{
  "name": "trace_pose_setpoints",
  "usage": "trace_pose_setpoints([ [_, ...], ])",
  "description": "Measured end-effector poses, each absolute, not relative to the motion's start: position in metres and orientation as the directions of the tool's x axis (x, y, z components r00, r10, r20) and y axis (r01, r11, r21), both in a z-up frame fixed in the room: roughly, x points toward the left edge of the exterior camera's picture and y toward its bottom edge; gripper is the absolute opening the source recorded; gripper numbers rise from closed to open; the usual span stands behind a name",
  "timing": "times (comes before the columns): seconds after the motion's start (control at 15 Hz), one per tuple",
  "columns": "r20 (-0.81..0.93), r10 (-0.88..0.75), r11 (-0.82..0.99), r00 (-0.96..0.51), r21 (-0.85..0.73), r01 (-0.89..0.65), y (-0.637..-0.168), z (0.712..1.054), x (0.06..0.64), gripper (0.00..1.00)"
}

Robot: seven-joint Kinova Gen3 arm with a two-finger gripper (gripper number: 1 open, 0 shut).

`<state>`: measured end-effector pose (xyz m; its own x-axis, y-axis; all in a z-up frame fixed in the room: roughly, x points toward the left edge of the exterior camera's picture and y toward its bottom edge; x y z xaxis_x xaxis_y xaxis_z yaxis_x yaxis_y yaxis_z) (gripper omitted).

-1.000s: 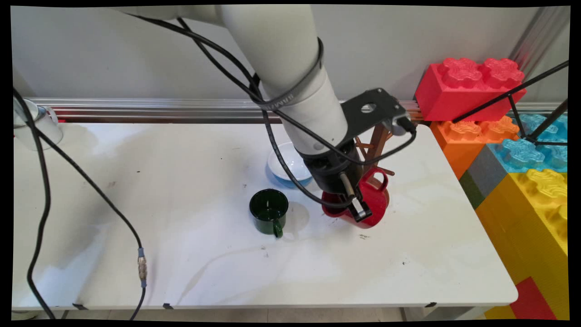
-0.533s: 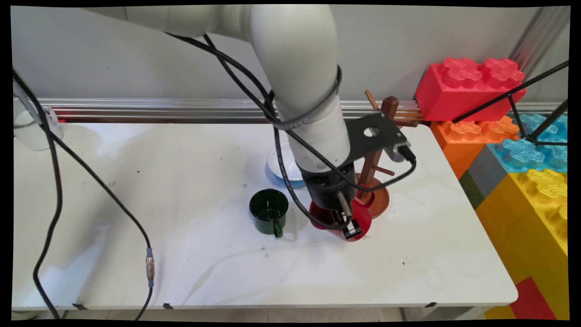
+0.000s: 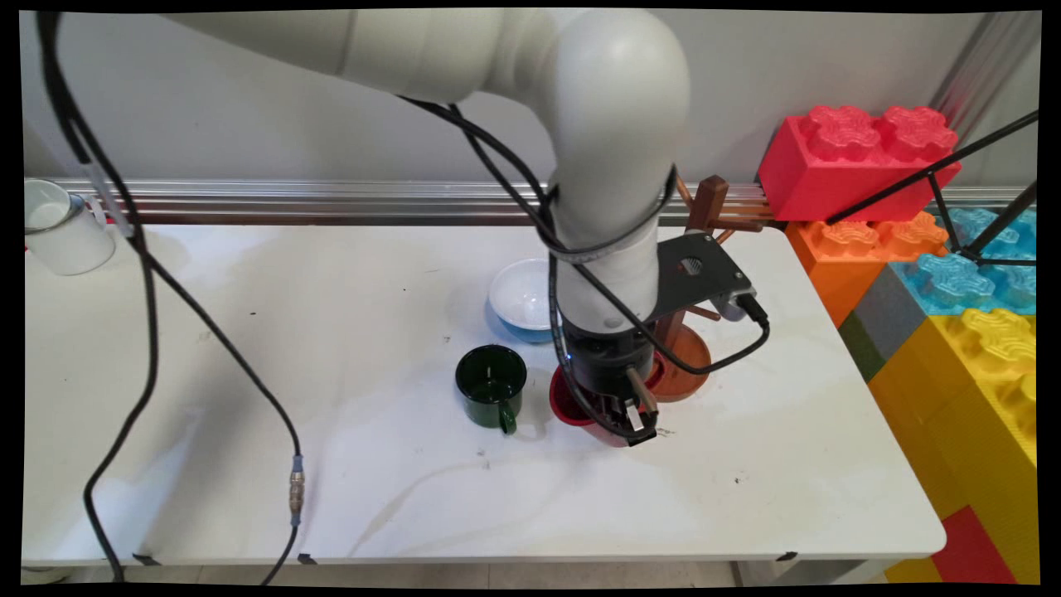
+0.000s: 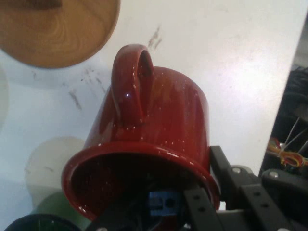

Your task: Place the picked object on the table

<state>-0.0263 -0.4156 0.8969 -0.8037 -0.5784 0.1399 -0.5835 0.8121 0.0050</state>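
I see the end effector (image 3: 632, 424) pinching the red mug (image 4: 154, 144) by its rim; it risks bumping the wooden stand (image 3: 684, 365) at frame center-right.

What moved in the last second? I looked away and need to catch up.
The gripper, shut on the red mug, carried it down and left, off the wooden mug tree toward the green mug. Green mug, bowl and white mug stayed put.

White table (image 3: 249, 348) — green mug (image 3: 491, 385), bowl (image 3: 520, 297)
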Motion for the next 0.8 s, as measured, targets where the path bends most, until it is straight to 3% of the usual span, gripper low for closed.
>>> trace_pose_setpoints([
  [0.8, -0.003, -0.642, 0.767, -0.767, -0.034, -0.641, -0.442, 0.875, -0.056, 0.00],
])
